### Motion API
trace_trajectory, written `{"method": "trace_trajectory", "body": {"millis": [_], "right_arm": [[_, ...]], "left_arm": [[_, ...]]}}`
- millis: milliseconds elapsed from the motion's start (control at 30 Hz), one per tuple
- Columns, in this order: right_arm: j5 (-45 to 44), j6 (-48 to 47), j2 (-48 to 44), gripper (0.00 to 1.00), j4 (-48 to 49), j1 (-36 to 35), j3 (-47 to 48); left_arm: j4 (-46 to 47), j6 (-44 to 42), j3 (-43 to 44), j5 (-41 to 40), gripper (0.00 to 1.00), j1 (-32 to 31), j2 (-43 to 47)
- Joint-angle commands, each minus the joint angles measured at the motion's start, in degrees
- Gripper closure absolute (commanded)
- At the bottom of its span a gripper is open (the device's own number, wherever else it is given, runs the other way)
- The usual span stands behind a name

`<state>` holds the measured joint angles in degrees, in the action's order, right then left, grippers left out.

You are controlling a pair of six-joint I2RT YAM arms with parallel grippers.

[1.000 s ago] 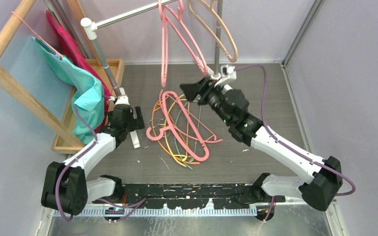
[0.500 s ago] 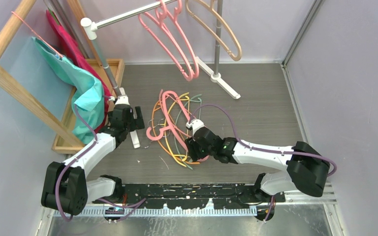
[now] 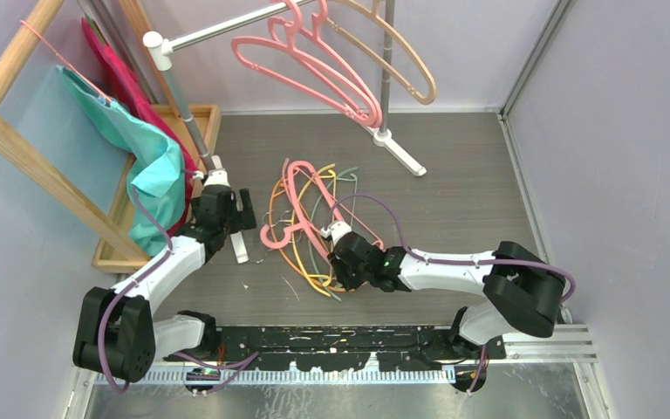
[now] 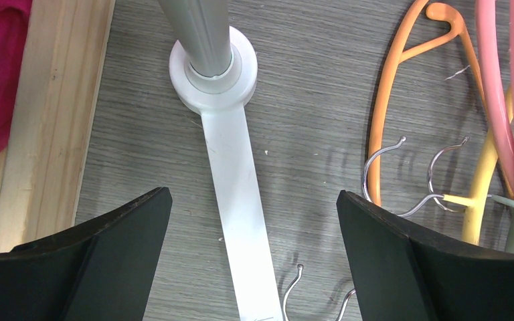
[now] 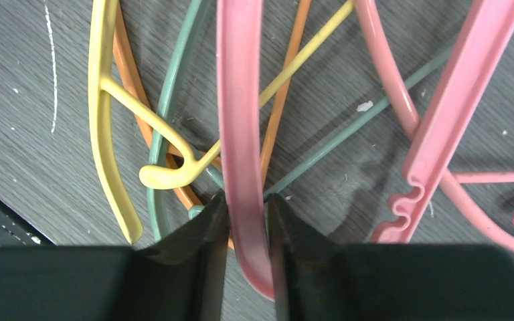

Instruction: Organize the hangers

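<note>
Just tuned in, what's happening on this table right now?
The right pincer is down in the hanger pile, clamped around a thick pink hanger lying on the table. The left pincer hangs open and empty over the rail stand's white foot. Pink hangers and a beige one already hang on the rail.

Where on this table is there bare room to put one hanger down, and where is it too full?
Bare: the grey tabletop between the white rack foot, the right wall and the right arm. Crowded: the centre, a tangle of thin coloured plastic hangers, where the right end effector grips a thick pink plastic hanger.
</note>
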<state>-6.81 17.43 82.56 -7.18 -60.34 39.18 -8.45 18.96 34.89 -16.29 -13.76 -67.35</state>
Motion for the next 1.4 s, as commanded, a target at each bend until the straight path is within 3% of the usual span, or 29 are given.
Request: {"method": "trace_trajectory", "body": {"millis": [0,200,367,567,867,1133,1367], "right_arm": [[-1.11,-0.21,-1.05,0.78,1.30,-0.65,0.29],[-5.14,0.01,-10.08,0.98,-2.30,-0.75,0.92],[-10.26,-2.19,-16.66,0.99,-8.77,-0.68,5.46],[-6.47,-1.68,-20.79,0.99,-10.74,0.02,12.57],[22.25,6.60,-15.14,0.99,-3.95,8.22,22.70],[37.08,10.65,-6.12,0.99,0.31,9.79,31.67],[43.77,15.53,-2.92,0.99,7.22,10.95,37.08]], "left_arm": [[1.86,0.71,0.40,-0.10,0.02,0.09,0.83],[1.80,0.73,0.33,-0.22,0.02,0.11,0.97],[1.71,1.10,0.17,-0.88,0.02,0.05,1.26],[1.77,1.10,0.13,-0.83,0.02,0.07,1.34],[1.75,1.08,0.11,-0.78,0.02,0.12,1.34],[1.77,1.08,0.00,-0.82,0.02,0.09,1.42],[1.86,1.08,0.16,-0.77,0.02,0.07,1.17]]}}
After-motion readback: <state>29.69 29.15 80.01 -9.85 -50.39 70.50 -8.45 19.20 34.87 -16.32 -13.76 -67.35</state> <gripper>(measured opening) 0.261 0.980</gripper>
